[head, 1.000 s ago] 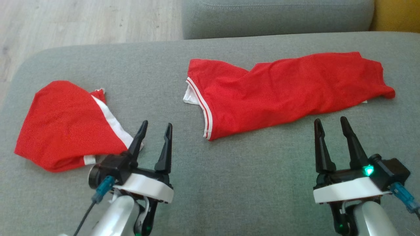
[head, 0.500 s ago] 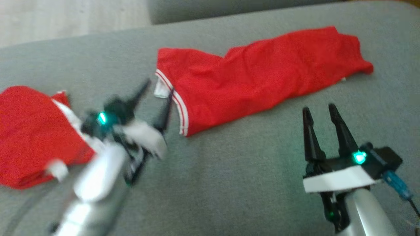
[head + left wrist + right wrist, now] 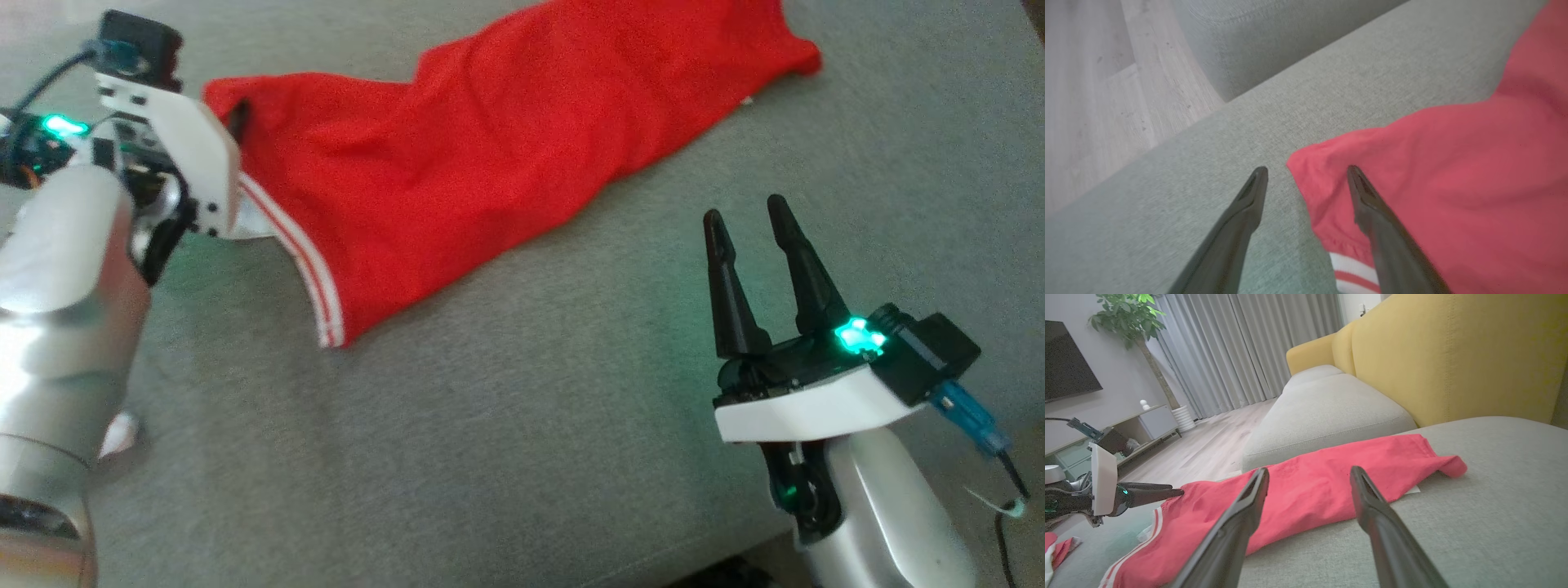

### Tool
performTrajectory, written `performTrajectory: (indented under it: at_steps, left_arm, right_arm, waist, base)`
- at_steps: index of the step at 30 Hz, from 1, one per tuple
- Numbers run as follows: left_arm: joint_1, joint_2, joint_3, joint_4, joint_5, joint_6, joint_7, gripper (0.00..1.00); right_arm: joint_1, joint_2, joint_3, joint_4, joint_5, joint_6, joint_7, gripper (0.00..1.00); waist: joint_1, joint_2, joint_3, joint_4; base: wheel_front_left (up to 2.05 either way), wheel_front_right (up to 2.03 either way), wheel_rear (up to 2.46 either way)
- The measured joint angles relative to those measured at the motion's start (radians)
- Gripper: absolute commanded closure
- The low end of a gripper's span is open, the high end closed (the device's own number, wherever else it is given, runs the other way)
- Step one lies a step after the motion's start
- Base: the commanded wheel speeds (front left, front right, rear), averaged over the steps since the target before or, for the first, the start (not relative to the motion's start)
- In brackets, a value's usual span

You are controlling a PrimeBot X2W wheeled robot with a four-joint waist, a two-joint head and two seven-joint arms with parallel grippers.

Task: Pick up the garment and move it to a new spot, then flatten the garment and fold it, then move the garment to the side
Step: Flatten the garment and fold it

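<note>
1. Garment [image 3: 490,155], red, lies stretched across the grey sofa cushion [image 3: 531,392], slanting from its striped hem [image 3: 314,278] at the left to the far right.
2. My left pincer [image 3: 1306,169] has just swung across and down to the corner above the hem. Its jaws are spread, one finger over red cloth and one over cushion, grasping nothing.
3. I judge the pick-up is about to begin; flattening and folding remain.
4. My right pincer [image 3: 744,207] stays low, spread and empty, apart from the cloth.
5. As for holders, the cushion alone carries the garment.
</note>
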Motion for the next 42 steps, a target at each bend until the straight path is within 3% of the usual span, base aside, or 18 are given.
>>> performTrajectory:
  at_steps: [6,12,13,15,18,22,30,37,42]
  left_arm:
    - [-0.016,0.027,-0.062,0.017,-0.081,-0.007,0.075,0.00]
    - [-0.030,0.055,-0.118,-0.020,-0.198,-0.007,0.148,0.00]
    - [-0.030,0.060,-0.128,-0.027,-0.213,-0.007,0.156,1.00]
    - [-0.030,0.068,-0.146,-0.038,-0.234,-0.007,0.153,1.00]
    - [-0.028,0.071,-0.148,-0.032,-0.223,-0.005,0.048,1.00]
    - [-0.041,0.058,-0.133,-0.024,-0.183,0.029,-0.164,1.00]
    - [-0.175,-0.036,-0.119,-0.050,-0.129,0.011,-0.601,1.00]
    - [-0.233,-0.061,-0.177,-0.145,-0.049,0.000,-0.667,1.00]
    - [-0.214,-0.032,-0.263,-0.349,0.015,-0.007,-0.673,1.00]
  right_arm:
    - [-0.008,0.000,0.015,-0.009,0.017,0.000,0.000,0.00]
    - [-0.008,0.000,0.014,-0.009,0.018,0.000,0.000,0.00]
    - [-0.008,0.000,0.012,-0.009,0.018,0.000,0.000,0.00]
    - [-0.008,0.000,0.008,-0.008,0.018,0.000,0.000,0.00]
    - [-0.008,0.000,0.000,-0.008,0.018,0.000,0.000,0.00]
    - [-0.008,0.000,-0.003,-0.006,0.017,0.000,0.000,0.00]
    - [-0.007,0.000,-0.012,0.011,0.016,0.000,0.000,0.00]
    - [0.002,0.000,-0.034,0.018,0.006,0.000,0.000,0.00]
    - [0.003,0.000,-0.074,0.021,-0.002,0.000,0.000,0.00]
  waist:
    - [-0.0001,0.0000,0.042,-0.066]
    - [-0.0002,0.0000,0.048,-0.084]
    - [-0.0002,0.0000,0.047,-0.083]
    - [-0.0002,0.0000,0.044,-0.082]
    - [-0.0002,0.0000,0.039,-0.077]
    - [-0.0001,0.0000,0.026,-0.067]
    - [-0.0003,0.0000,-0.027,-0.046]
    - [-0.0003,0.0000,-0.062,-0.015]
    - [-0.0003,0.0000,-0.075,0.033]
  base:
    - [0.00,0.00,0.00]
    - [0.00,0.00,0.00]
    - [0.00,0.00,0.00]
    - [0.00,0.00,0.00]
    - [0.00,0.00,0.00]
    - [0.00,0.00,0.00]
    - [0.00,0.00,0.00]
    - [0.00,0.00,0.00]
    - [0.00,0.00,0.00]
